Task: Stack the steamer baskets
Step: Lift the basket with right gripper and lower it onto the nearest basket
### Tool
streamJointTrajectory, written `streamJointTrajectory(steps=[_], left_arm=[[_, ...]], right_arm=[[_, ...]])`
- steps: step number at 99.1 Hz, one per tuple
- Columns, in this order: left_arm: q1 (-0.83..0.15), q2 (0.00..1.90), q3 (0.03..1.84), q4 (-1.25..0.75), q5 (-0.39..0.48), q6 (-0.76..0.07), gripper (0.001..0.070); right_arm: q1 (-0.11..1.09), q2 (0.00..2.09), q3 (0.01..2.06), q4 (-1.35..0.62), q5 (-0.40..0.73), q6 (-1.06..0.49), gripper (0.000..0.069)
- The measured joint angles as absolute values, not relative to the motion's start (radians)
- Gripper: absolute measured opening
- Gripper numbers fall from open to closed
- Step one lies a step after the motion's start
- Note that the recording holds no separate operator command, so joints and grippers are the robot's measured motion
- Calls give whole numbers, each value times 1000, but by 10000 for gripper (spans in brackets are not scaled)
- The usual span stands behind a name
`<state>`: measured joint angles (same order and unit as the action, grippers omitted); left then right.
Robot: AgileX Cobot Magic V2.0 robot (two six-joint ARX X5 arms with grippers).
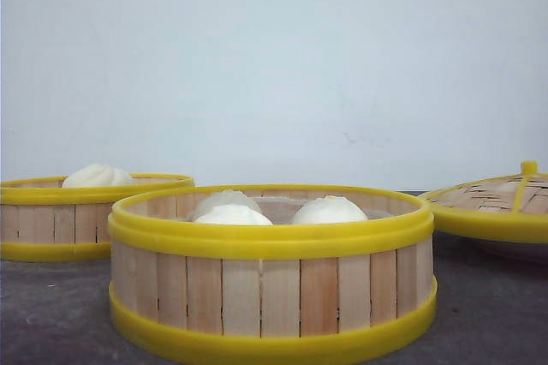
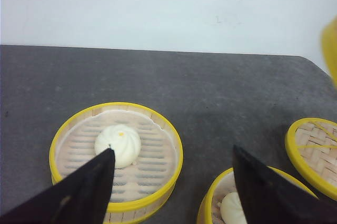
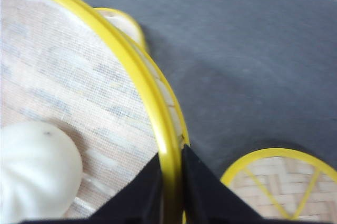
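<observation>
right gripper (image 3: 169, 182): jaws pinched on yellow rim of steamer basket (image 3: 79, 92), left of frame. left gripper (image 2: 174, 182): jaws wide, holding nothing, above second steamer basket (image 2: 116, 153), lower left.

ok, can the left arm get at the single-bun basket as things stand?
Probably yes. The left gripper hangs open above the table, the single-bun basket sits just beside it with nothing over or against it, and the neighbouring basket stands apart.

Three slatted, yellow-rimmed steamer baskets: near basket (image 1: 272, 275) held three buns; left basket (image 1: 86, 215) one; lifted basket (image 3: 79, 92) one.
</observation>
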<state>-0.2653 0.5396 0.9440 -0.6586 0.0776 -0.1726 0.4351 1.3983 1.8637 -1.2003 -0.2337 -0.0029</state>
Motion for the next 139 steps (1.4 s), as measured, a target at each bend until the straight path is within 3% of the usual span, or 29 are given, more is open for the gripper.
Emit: streamJointTrajectory(steps=[30, 87, 139], left_arm=[[-265, 537, 944, -665, 110, -173, 428], [-266, 536, 944, -665, 130, -173, 428], [-266, 536, 944, -665, 130, -173, 428]], right_arm=[[500, 1420, 1773, -1162, -220, -9, 30], [554, 1420, 1237, -772, -157, 60, 30], [555, 1453, 1167, -654, -138, 97, 30]])
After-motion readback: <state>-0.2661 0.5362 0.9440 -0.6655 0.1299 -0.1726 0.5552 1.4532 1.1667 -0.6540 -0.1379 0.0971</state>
